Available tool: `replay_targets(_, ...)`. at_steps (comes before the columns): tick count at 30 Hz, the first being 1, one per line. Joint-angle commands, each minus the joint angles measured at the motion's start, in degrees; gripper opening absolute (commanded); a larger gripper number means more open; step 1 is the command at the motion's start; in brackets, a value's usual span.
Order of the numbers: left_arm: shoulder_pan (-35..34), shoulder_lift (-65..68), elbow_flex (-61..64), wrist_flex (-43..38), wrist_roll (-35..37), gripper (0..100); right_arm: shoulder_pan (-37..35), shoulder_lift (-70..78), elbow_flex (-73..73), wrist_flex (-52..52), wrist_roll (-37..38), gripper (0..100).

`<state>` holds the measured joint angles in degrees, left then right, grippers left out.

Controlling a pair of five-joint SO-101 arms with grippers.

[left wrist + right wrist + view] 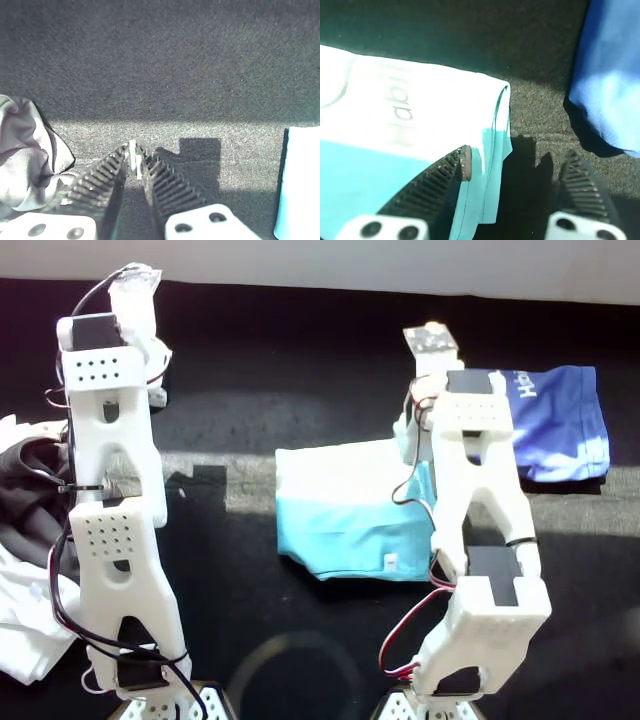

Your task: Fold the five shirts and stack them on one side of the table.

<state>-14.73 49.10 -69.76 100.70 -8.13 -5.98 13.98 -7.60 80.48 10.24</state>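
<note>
Jaws apart, the right gripper is hovering at the edge of the folded teal shirt on the bench, likely needing to clamp and stack it on the blue shirt, the left gripper idling pinched together.

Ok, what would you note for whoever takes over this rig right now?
Left gripper: shut, empty, over bare table near the pile.
Right gripper: open, holding nothing, at the teal shirt's edge.
Teal shirt lies folded mid-table; blue shirt lies folded on the right, apart from it. The pile sits unfolded at the left edge.
Done: two shirts folded.
Left: fold the pile, then stack all on one side.
</note>
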Motion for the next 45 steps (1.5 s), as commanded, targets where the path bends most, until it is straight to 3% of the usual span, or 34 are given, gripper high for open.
replay_targets(1, -0.6, -0.7, -2.3, 0.6, -0.2, 1, -1.5, -4.4, -1.1, 2.9, -2.5, 34.2)
replay_targets(11, -0.7, -0.7, -2.2, 0.5, -0.1, 1, -4.4, 5.1, 3.8, -1.7, -12.0, 34.6)
replay_targets(20, -2.8, -0.7, -2.3, 0.4, -0.1, 1, -4.4, 16.7, 3.7, -5.1, -11.9, 33.3)
replay_targets(22, -3.3, -0.7, -2.3, 0.4, -0.1, 1, -4.4, 18.3, 3.7, -5.1, -11.8, 23.3)
replay_targets(25, -3.8, -0.7, -2.3, 0.4, -0.1, 1, -4.2, 18.6, 3.7, -5.9, -11.8, 0.0)
replay_targets(27, -4.1, -0.7, -2.3, 0.4, -0.2, 1, -3.5, 18.5, 2.1, -5.9, -11.8, 2.0)
replay_targets(32, -5.2, -0.7, -2.3, 0.4, -0.3, 1, 0.8, 17.2, -10.1, -1.2, -7.6, 0.6)
replay_targets(41, -5.2, -0.7, -2.3, 0.4, -0.3, 1, 4.7, 14.2, -44.3, 8.8, 3.2, 0.6)
replay_targets(45, -5.5, -0.7, -2.3, 0.4, -0.3, 1, 8.4, 14.2, -50.5, 9.5, 6.7, 0.6)
